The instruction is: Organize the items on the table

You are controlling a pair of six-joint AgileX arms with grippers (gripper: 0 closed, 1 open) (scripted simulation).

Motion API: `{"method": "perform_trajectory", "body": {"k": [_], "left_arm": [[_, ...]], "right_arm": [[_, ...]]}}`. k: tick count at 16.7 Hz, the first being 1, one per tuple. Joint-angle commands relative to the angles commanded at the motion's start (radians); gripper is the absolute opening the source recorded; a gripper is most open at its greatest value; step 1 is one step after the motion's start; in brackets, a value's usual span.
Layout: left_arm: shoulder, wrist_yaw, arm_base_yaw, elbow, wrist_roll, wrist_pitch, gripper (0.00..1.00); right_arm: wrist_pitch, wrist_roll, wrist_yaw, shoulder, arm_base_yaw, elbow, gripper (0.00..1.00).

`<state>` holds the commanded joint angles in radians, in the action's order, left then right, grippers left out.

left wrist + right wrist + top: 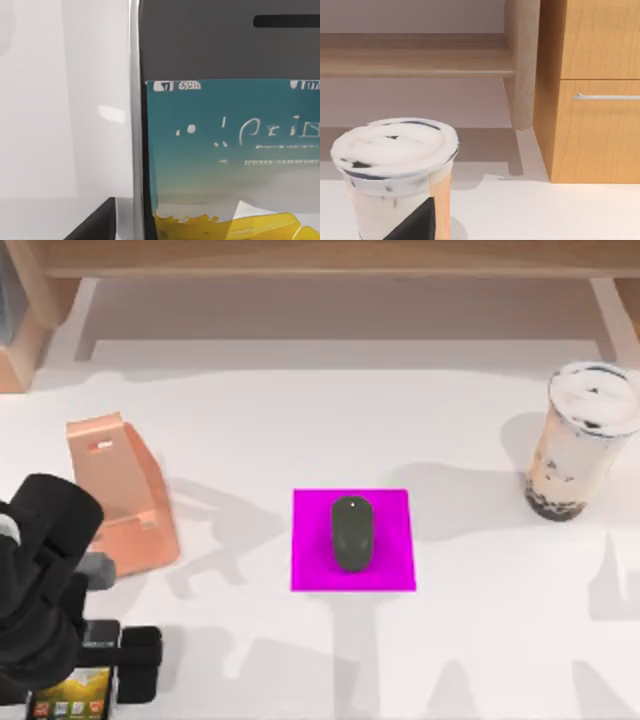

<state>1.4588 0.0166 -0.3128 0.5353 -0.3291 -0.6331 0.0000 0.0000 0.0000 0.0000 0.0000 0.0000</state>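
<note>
The white-edged smartphone [75, 692] lies flat at the table's [250, 430] front left corner, colourful screen up. My left gripper [88, 670] hangs over it, open, straddling the phone. In the left wrist view the smartphone [225, 125] is very close, and a narrow strip of table separates its edge from one dark finger [95, 225]. The dark grey mouse [351, 532] rests on the magenta pad [390, 570] at the centre. The bubble-tea cup [580, 440] stands upright at the right. In the right wrist view a dark part of my right gripper [420, 220] overlaps the cup [395, 165].
An orange wedge-shaped phone stand [125, 495] sits at the left, just beyond my left arm. A light wooden shelf frame [320, 260] runs along the far edge. A wooden cabinet with a drawer handle [595, 100] stands behind the cup.
</note>
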Motion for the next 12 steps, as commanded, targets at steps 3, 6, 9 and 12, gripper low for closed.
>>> {"method": "perform_trajectory", "body": {"k": [3, 6, 9, 12], "left_arm": [[0.000, 0.000, 0.000, 0.000, 0.000, 0.000, 0.32], [0.000, 0.000, 0.000, 0.000, 0.000, 0.000, 0.10], [0.000, 0.000, 0.000, 0.000, 0.000, 0.000, 0.00], [0.000, 0.000, 0.000, 0.000, 0.000, 0.000, 0.00]], "right_arm": [[0.000, 0.000, 0.000, 0.000, 0.000, 0.000, 1.00], [0.000, 0.000, 0.000, 0.000, 0.000, 0.000, 1.00], [0.000, 0.000, 0.000, 0.000, 0.000, 0.000, 1.00], [0.000, 0.000, 0.000, 0.000, 0.000, 0.000, 1.00]]}}
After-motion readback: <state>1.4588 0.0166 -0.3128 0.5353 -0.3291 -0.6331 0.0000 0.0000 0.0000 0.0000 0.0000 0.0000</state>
